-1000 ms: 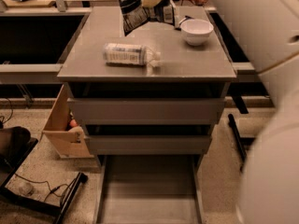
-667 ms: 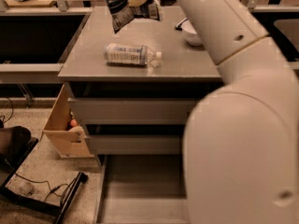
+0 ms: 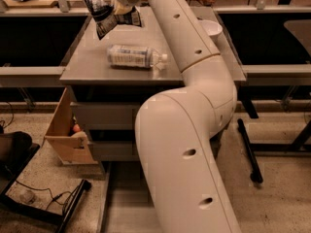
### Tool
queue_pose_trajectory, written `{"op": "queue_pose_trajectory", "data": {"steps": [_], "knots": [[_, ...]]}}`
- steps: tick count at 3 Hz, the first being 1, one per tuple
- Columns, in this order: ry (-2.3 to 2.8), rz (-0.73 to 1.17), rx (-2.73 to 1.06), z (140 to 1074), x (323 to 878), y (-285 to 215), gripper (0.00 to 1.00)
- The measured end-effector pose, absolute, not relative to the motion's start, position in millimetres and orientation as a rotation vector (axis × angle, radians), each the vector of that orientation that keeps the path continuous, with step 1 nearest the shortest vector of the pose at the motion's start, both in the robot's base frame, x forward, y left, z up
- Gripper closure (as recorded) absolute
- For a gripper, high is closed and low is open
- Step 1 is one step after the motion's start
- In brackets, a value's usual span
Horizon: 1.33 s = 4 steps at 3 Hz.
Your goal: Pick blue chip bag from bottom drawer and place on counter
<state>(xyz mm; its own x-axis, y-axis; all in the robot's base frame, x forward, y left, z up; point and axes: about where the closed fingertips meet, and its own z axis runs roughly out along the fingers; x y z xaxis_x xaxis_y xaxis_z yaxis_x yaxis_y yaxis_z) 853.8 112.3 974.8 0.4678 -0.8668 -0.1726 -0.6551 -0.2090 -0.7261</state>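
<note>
Gripper (image 3: 122, 9) clamped on bag (image 3: 108, 17), which hangs just below-left of it, above counter (image 3: 87, 68), not touching. Held high prob. to clear bottle (image 3: 135, 57) lying below before set-down. Drawer (image 3: 121, 210) far below, open, no bag inside.

A crinkled blue chip bag (image 3: 108, 17) with pale printed panels hangs tilted, pinched by the gripper (image 3: 121, 9), over the rear left of the flat grey counter (image 3: 90, 67); the bottom drawer (image 3: 124, 205) stands pulled open.
</note>
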Motion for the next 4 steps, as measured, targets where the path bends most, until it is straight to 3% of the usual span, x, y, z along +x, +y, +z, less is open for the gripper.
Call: {"op": "queue_pose_trajectory", "data": {"steps": [2, 4], "knots": [[1.262, -0.371, -1.658, 1036.3, 885.4, 104.5, 0.98], [1.262, -0.371, -1.658, 1036.2, 885.5, 104.7, 0.52]]}}
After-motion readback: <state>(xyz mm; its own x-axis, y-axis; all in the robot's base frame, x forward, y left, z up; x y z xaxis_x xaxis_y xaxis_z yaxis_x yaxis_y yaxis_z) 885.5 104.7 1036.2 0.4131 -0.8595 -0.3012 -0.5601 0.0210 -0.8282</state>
